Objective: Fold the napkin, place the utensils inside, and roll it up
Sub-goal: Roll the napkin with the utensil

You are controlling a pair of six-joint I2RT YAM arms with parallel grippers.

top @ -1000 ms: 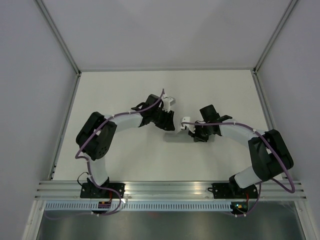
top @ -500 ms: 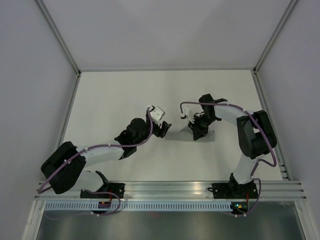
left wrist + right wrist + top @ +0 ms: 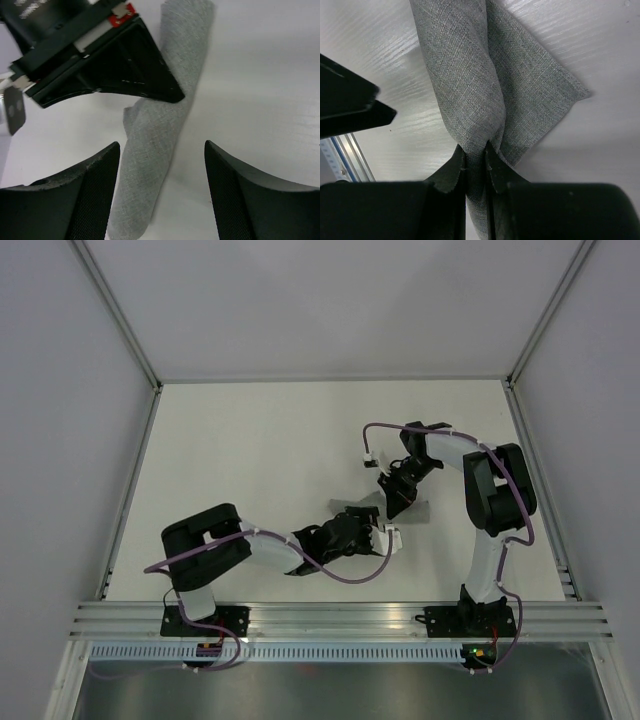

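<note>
The napkin (image 3: 465,75) is a grey cloth rolled into a narrow tube, with one loose corner (image 3: 545,95) spread flat on the white table. My right gripper (image 3: 476,150) is shut on the roll, pinching the cloth between its tips. In the top view the right gripper (image 3: 395,500) sits over the napkin (image 3: 350,506) at mid-table. My left gripper (image 3: 161,146) is open, and one end of the napkin (image 3: 155,130) lies between its fingers, close to the left one (image 3: 95,175). From above, the left gripper (image 3: 372,533) is just near of the roll. No utensils are in sight.
The right gripper's black body (image 3: 115,65) fills the upper left of the left wrist view, close over the roll. Grey walls (image 3: 90,440) enclose the white table (image 3: 250,440) on three sides. An aluminium rail (image 3: 340,620) runs along the near edge.
The left arm swung from the left end of the napkin round to its near side, and its jaws opened wider. The right gripper stayed shut on the napkin while its arm folded up.
</note>
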